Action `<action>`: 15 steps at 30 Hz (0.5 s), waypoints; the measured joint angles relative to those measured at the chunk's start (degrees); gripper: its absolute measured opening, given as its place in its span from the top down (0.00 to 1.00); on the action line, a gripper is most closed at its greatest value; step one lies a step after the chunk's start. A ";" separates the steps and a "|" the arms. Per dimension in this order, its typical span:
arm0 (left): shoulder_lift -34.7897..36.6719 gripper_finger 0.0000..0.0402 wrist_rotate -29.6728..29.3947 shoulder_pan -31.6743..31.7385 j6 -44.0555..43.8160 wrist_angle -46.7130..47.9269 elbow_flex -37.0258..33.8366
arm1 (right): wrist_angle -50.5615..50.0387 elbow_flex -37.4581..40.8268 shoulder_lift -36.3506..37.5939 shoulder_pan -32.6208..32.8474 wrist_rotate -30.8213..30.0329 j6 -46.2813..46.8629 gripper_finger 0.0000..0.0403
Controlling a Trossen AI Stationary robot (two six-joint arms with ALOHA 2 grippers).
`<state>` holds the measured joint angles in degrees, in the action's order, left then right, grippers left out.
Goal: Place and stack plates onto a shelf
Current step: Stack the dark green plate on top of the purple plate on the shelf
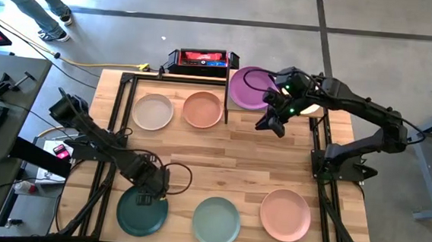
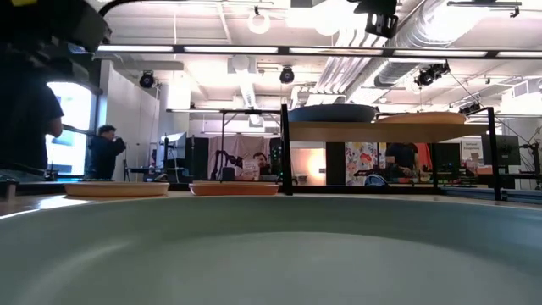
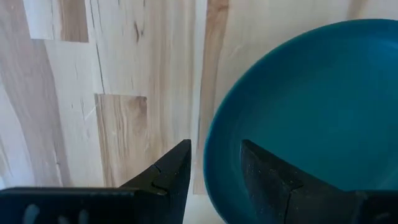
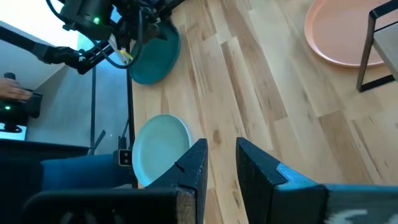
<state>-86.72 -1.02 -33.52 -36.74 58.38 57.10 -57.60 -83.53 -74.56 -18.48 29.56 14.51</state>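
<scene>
Now both arms hang over the table, each with empty jaws.

Left gripper stoops low at the near left, fingers apart straddling the rim of the dark green plate. Right gripper reaches leftward beside the far-right shelf, fingers slightly apart over bare wood; the purple plate rests on the shelf.

Bare bench lay open across the middle, between the far row of plates and the near row. The shelf and its black posts blocked the far right corner, the right hand hanging just beside it. The left hand straddled the dark green plate's rim at near left.
</scene>
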 joint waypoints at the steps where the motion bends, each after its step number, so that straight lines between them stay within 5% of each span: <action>1: 0.00 0.68 0.16 0.03 -0.02 -0.31 -0.51 | 0.00 0.00 0.00 0.12 -0.04 -0.01 0.84; 15: -0.15 0.68 0.84 0.05 0.36 -7.11 -7.16 | 0.02 0.00 0.00 0.17 -0.09 1.26 0.84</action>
<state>-86.87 -0.18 -33.47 -36.38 51.27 49.93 -57.58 -83.53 -74.56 -18.31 29.47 15.77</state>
